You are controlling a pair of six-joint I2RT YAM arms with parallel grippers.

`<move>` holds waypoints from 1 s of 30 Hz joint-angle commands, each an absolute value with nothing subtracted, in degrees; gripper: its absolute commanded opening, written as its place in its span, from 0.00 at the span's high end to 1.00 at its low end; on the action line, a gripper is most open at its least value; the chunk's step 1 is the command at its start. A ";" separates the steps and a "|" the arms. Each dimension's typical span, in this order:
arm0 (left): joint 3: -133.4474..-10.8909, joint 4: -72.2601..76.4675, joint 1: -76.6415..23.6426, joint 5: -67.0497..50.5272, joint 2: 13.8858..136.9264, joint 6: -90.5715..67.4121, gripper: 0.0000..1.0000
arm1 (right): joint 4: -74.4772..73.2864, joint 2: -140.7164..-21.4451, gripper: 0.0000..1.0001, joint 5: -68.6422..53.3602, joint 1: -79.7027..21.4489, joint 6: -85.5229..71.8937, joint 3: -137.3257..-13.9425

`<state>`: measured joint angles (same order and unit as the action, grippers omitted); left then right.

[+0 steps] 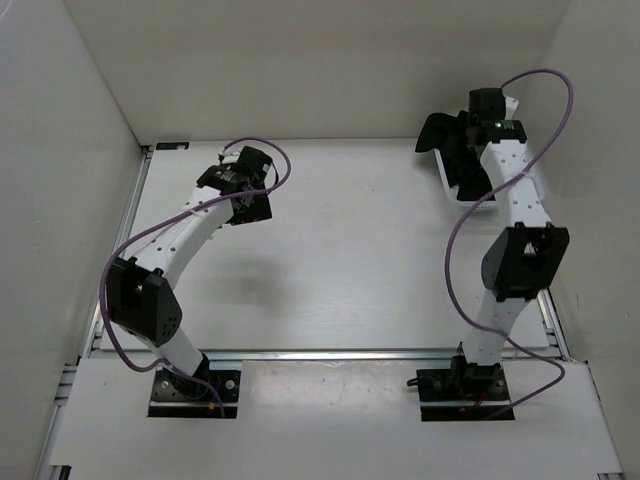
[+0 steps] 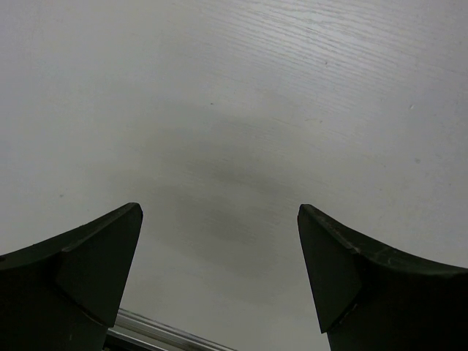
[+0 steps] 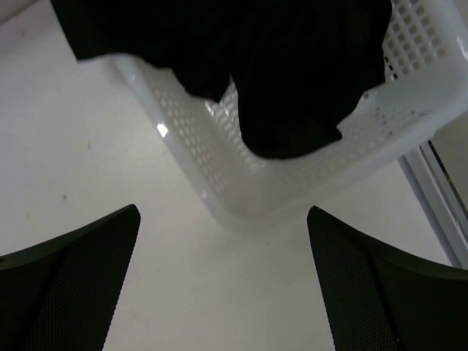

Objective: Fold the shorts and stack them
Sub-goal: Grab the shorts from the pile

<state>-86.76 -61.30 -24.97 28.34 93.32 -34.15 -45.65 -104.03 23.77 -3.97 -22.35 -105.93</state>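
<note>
The black shorts lie bunched in a white mesh basket and hang over its left rim. In the top view the shorts and the basket sit at the far right of the table. My right gripper is open and empty, just short of the basket's corner, above bare table; in the top view it hangs over the basket area. My left gripper is open and empty over bare white table, far left of the shorts, and also shows in the top view.
White walls close the table on the left, back and right. A metal rail runs along the right edge beside the basket, and another rail runs along the front edge. Purple cables loop off both arms.
</note>
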 commanded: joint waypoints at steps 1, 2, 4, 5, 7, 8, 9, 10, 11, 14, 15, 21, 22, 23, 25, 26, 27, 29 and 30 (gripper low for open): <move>-88.77 -60.56 -25.22 26.29 90.18 -31.11 0.00 | -50.96 -113.35 0.00 19.78 -0.27 -22.85 -118.79; -88.77 -59.77 -25.22 24.97 90.18 -30.33 0.00 | -52.19 -118.77 0.00 18.38 0.78 -22.85 -122.31; -89.99 -59.77 -25.22 24.96 90.18 -28.84 0.00 | -55.35 -126.69 0.00 16.80 2.02 -23.47 -132.86; -90.00 -59.77 -25.22 24.44 90.70 -28.83 0.00 | -55.37 -129.00 0.00 15.57 3.41 -24.08 -135.59; -90.00 -59.77 -25.22 23.91 90.70 -28.30 0.00 | -55.90 -134.35 0.00 12.76 4.83 -26.27 -141.23; -90.00 -59.77 -25.22 23.91 91.23 -27.78 0.00 | -55.90 -135.86 0.00 11.61 6.14 -26.98 -142.11; -90.00 -59.77 -25.22 23.21 91.23 -27.77 0.00 | -54.85 -137.18 0.00 10.56 6.76 -28.37 -142.73; -90.00 -59.77 -25.22 22.51 91.23 -27.77 0.00 | -53.36 -139.37 0.00 9.50 7.38 -29.00 -143.26; -90.00 -59.77 -25.22 21.98 91.23 -27.77 0.00 | -52.48 -140.53 0.00 8.71 7.90 -29.53 -143.26; -89.39 -58.54 -25.22 20.31 91.75 -27.77 0.00 | -50.02 -144.57 0.00 6.69 9.22 -30.23 -144.49; -89.38 -58.54 -25.22 19.78 91.76 -27.77 0.00 | -50.01 -145.54 0.01 6.68 9.75 -30.93 -145.10; -90.00 -58.01 -25.22 19.16 92.90 -27.25 0.00 | -46.32 -148.54 0.38 5.54 10.28 -31.46 -147.39; -90.52 -58.01 -25.22 19.16 93.42 -27.25 0.00 | -45.54 -147.58 0.54 5.54 10.28 -31.46 -147.39; -90.53 -58.01 -25.22 19.16 93.43 -27.25 0.00 | -45.53 -146.87 0.65 6.23 10.28 -32.07 -146.70; -90.53 -58.01 -25.22 19.16 93.43 -27.25 0.00 | -45.00 -143.54 0.89 7.02 10.28 -32.60 -145.20; -90.53 -58.01 -25.22 19.16 93.43 -27.25 0.00 | -45.00 -142.05 0.95 7.55 10.28 -32.61 -144.59; -90.53 -58.01 -25.22 19.16 93.43 -27.25 0.00 | -44.30 -138.55 1.00 8.69 10.28 -32.61 -143.01; -90.53 -58.01 -25.22 18.54 92.73 -27.25 0.00 | -43.51 -134.76 1.00 9.23 9.76 -31.82 -141.69; -90.53 -58.01 -25.22 17.94 92.72 -27.25 0.00 | -42.72 -130.91 1.00 9.23 9.15 -30.77 -141.16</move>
<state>-88.33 -58.65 -25.04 19.59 94.28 -27.83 -47.37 -143.96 7.94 10.17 -32.29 -141.05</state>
